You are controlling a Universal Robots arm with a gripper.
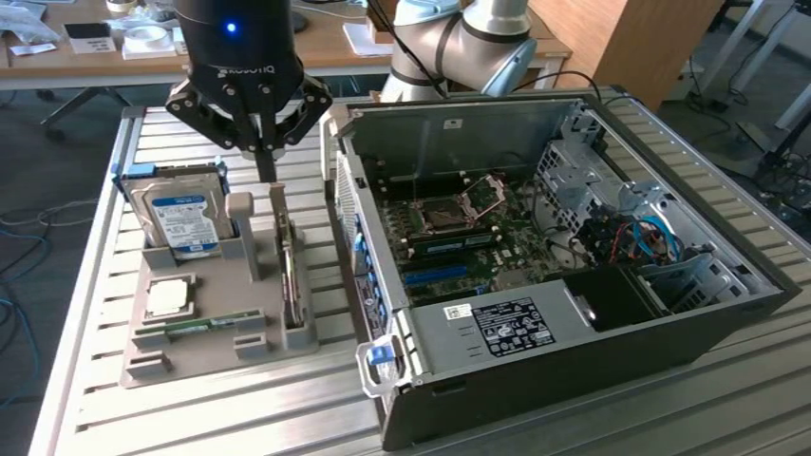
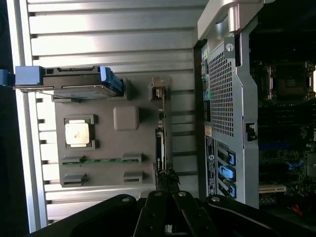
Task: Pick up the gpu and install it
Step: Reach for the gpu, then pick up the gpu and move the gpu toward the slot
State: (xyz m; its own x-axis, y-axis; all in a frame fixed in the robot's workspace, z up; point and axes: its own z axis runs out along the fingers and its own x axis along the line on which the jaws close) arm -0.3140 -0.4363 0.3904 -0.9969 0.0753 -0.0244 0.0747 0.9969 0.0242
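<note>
gpu (image 1: pixel 294 280): thin card, on-edge in grey holder (image 1: pixel 197 361).

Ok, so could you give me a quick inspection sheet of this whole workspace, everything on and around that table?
Surface: slatted metal table, carrying a grey parts tray and an open computer case.
Job's things: gpu stands on edge in the tray slot nearest the case, not yet installed.
Clutter: hard drive, processor chip and memory stick also sit in the tray.
Grippers: gripper shut, above one end of the gpu, holding nothing.
Cables: blue wires inside the case; loose floor cables.
Surroundings: desk with papers, wooden cabinet behind.
</note>
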